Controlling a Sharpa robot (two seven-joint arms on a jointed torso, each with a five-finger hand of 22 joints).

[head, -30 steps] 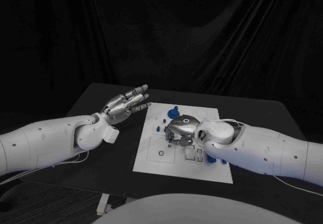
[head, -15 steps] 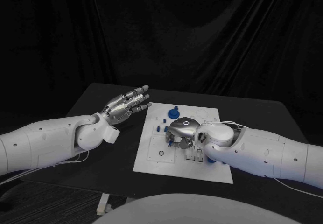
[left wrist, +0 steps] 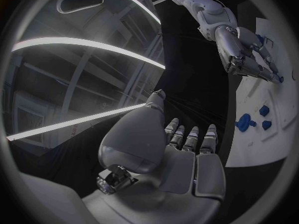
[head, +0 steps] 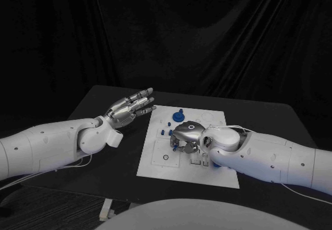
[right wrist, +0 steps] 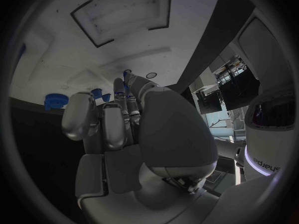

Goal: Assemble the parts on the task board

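The white task board [head: 156, 163] lies in the middle of the black table. My right hand [head: 185, 135] hangs low over its centre with the fingers curled down, and a small blue part [right wrist: 127, 75] shows pinched at the fingertips. A larger round blue part [head: 178, 115] stands near the board's far edge, with small blue parts [head: 164, 130] just left of the hand. My left hand [head: 130, 107] floats above the table off the board's far left corner, fingers stretched apart and holding nothing. From the left wrist view I see the board [left wrist: 258, 139], blue parts [left wrist: 244, 122] and the right hand [left wrist: 248, 59].
Another blue part [head: 217, 165] peeks out under my right forearm near the board's right side. Bare black table [head: 256, 112] runs round the board on all sides, with a black curtain behind.
My right hand has stayed almost still over the board's centre. The left hand has not moved.
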